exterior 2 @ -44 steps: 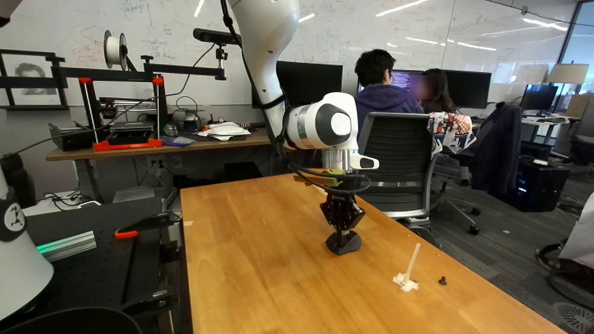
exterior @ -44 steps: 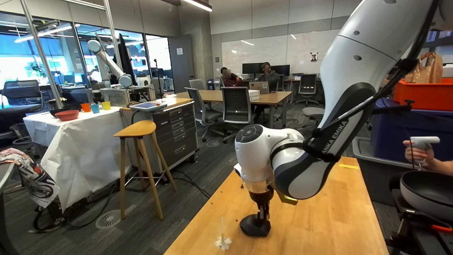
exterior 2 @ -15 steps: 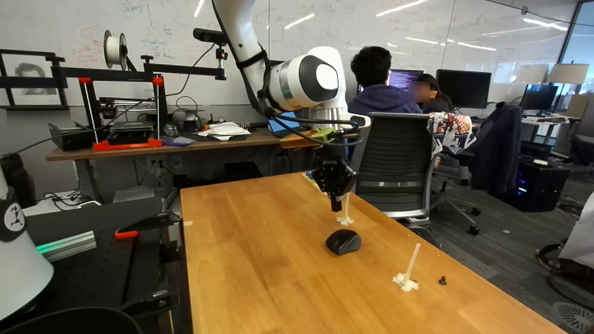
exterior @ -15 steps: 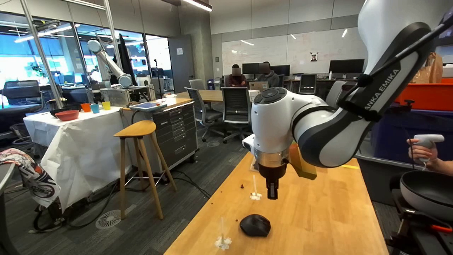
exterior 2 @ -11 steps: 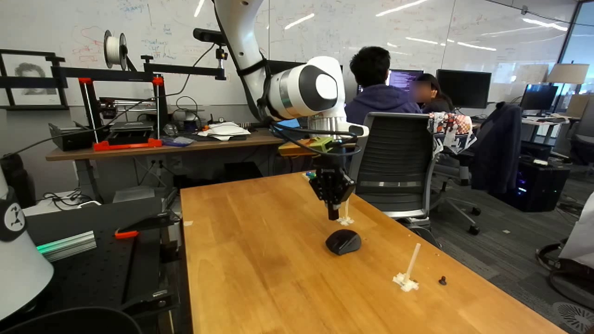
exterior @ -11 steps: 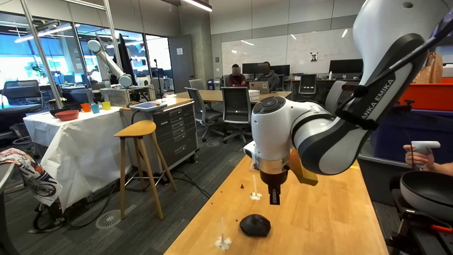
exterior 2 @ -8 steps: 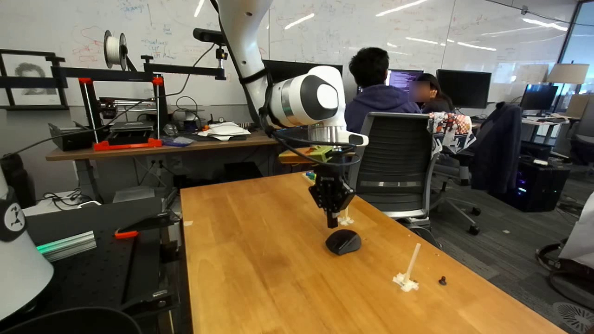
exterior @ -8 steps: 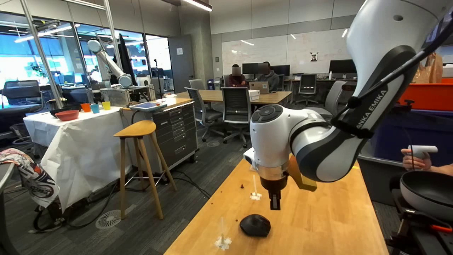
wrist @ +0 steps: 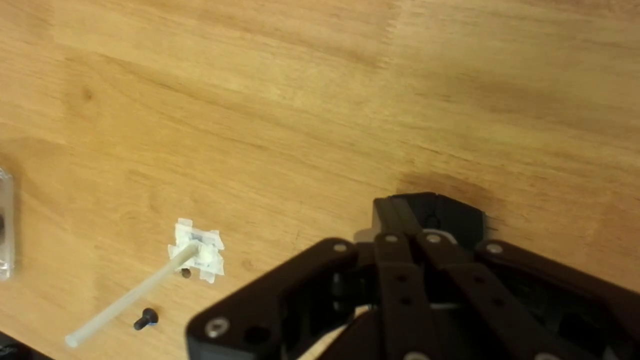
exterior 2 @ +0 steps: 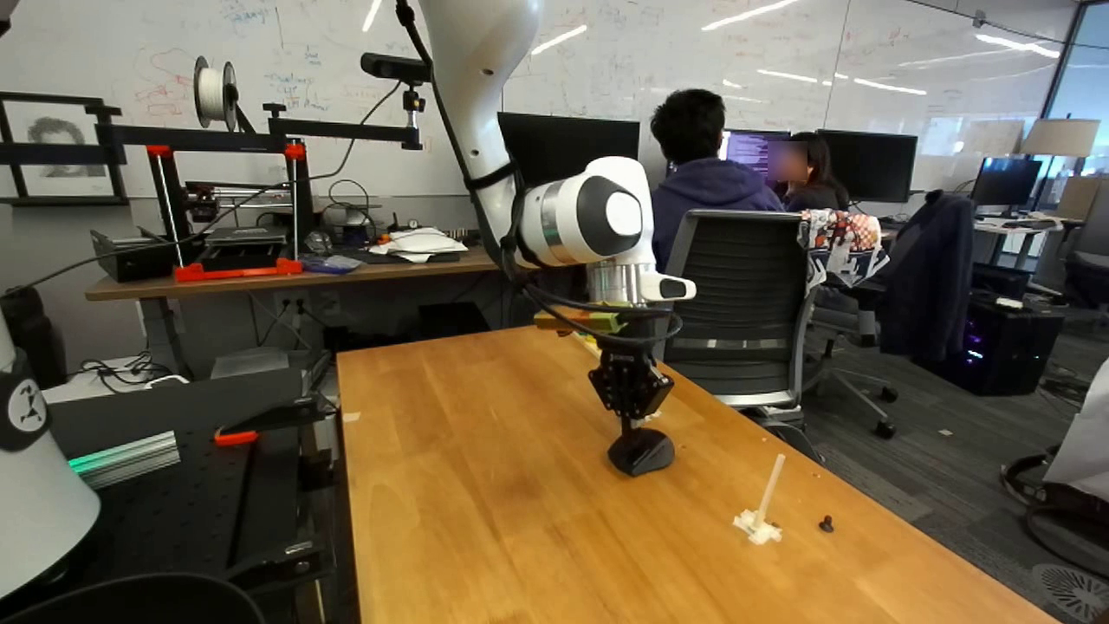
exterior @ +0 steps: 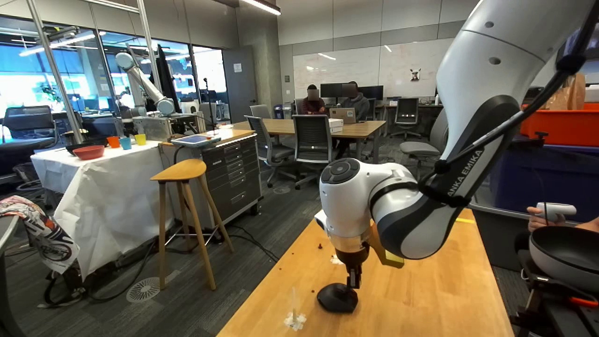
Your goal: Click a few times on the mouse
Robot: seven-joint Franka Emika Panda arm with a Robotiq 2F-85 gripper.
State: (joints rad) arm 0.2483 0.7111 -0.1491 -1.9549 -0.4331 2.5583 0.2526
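The black dome-shaped mouse [exterior: 333, 300] sits on the wooden table [exterior: 412, 304]; it also shows in an exterior view [exterior 2: 645, 454] and, partly covered by the fingers, in the wrist view [wrist: 460, 220]. My gripper [exterior: 354, 283] points down at a slight tilt with its fingertips together and nothing between them. In an exterior view the gripper [exterior 2: 630, 426] has its tips at the mouse's upper edge. In the wrist view the closed gripper tips [wrist: 396, 202] overlap one side of the mouse. The tips are at or just above its surface; whether they touch it I cannot tell.
A pale upright stick on a taped base [exterior 2: 758, 527] stands beside the mouse, with a dark screw [exterior 2: 826, 524] near it. The same taped stick [wrist: 132, 295] and screw [wrist: 146, 318] show in the wrist view, with a clear container [wrist: 6, 225] at its left edge.
The shut gripper was down on the mouse about three seconds ago, then was raised and away from it. Since then it has come down and toward the mouse again. The mouse has not moved.
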